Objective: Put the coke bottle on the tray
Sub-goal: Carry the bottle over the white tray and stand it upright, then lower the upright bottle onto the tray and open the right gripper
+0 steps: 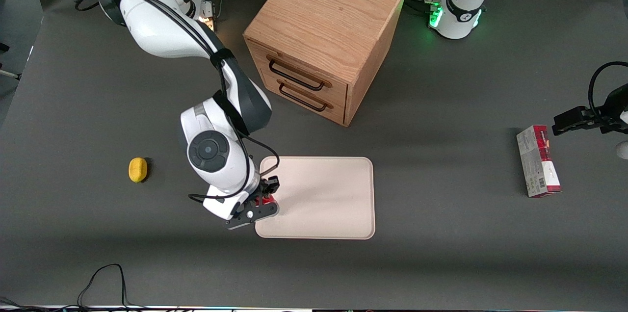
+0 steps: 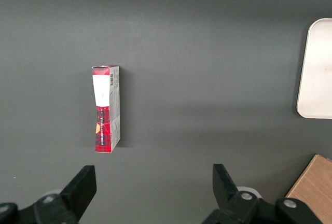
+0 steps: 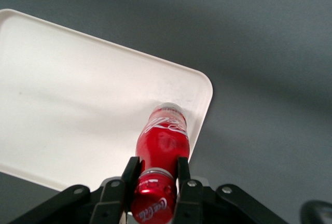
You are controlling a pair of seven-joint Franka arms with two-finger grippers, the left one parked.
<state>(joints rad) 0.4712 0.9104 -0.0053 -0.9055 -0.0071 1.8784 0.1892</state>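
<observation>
The small red coke bottle [image 3: 162,141] hangs above the cream-white tray [image 3: 78,105], close to the tray's corner nearest the working arm. My right gripper [image 3: 156,172] is shut on the coke bottle, its two black fingers [image 3: 131,175] pressing the neck just under the red cap. In the front view the gripper [image 1: 265,196] hangs over the tray's [image 1: 328,199] edge, and only a sliver of the red bottle [image 1: 267,199] shows between the fingers.
A wooden two-drawer cabinet [image 1: 324,37] stands farther from the front camera than the tray. A yellow lump [image 1: 138,169] lies toward the working arm's end. A red-and-white carton box [image 1: 538,161] lies toward the parked arm's end, also in the left wrist view [image 2: 106,108].
</observation>
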